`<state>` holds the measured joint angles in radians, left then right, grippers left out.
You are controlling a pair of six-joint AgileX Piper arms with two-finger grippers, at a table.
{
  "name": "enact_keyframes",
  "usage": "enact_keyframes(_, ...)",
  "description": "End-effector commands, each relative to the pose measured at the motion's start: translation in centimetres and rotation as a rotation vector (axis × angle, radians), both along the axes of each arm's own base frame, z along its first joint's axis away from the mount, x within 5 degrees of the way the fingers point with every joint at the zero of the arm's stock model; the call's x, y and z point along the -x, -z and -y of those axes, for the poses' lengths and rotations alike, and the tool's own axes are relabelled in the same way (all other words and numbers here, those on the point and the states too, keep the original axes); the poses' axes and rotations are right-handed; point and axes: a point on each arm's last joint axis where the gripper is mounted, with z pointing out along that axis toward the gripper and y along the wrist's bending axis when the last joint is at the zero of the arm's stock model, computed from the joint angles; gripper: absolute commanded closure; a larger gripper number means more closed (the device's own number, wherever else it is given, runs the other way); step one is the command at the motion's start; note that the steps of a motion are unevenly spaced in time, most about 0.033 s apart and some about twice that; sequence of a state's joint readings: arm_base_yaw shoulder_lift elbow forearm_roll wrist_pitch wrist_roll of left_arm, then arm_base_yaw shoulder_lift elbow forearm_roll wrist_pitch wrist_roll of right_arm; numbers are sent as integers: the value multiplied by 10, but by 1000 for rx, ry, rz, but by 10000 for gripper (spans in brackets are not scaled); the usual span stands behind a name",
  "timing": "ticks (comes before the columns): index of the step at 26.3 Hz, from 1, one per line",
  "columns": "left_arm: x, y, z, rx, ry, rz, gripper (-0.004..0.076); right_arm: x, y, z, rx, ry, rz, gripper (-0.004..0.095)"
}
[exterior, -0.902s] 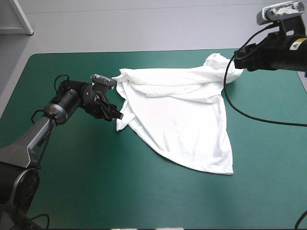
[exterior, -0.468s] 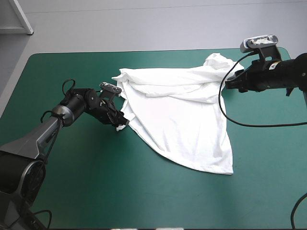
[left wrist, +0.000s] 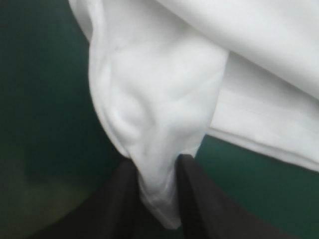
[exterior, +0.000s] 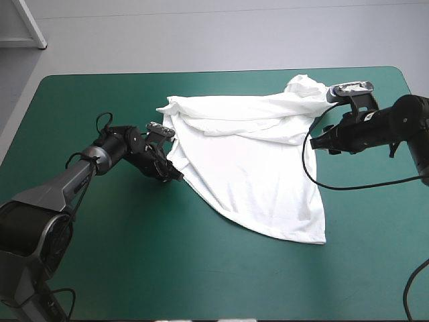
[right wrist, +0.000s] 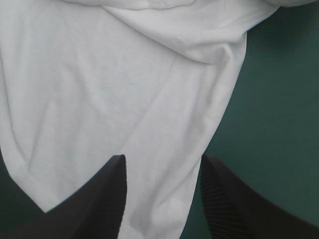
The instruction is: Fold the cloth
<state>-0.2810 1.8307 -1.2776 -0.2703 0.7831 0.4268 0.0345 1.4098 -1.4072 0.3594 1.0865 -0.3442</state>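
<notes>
T-shirt (exterior: 255,161) lay half-spread on the table (exterior: 134,268), bunched along its far side. Left gripper (left wrist: 157,159) jaws were closing on a fold at its left edge; right gripper (right wrist: 163,157) jaws stood apart over the right edge. Light, limp cloth, so I'd pinch hems or corners.

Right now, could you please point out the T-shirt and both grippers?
T-shirt (exterior: 255,168), high view, middle of its spread body.
left gripper (left wrist: 157,165), left wrist view, midway between fingertips.
right gripper (right wrist: 163,158), right wrist view, midway between fingertips.
</notes>
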Motion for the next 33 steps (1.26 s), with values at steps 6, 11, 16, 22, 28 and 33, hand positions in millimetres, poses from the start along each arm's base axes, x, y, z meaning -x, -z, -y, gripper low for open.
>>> enact_keyframes(6, -3, -8, 14, 24, 27, 70, 705, 20, 0, -1, -23, -16, 3, 468)
enact_keyframes(11, -1, -13, 9, -27, 50, 93, 705, 53, 11, 2, 3, -13, -19, 509)
enact_keyframes(16, -1, -13, 10, -12, 41, 83, 705, 87, 41, 4, -3, 16, -31, 535)
enact_keyframes(22, -1, -13, 10, -12, 40, 84, 705, 101, 96, 2, -55, 52, -132, 534)
enact_keyframes(28, 0, -13, 10, -11, 40, 79, 705, 103, 134, 4, -30, 67, -190, 518)
enact_keyframes(33, 0, -13, 11, 3, 34, 70, 705, 90, 164, -5, -6, 25, -290, 488)
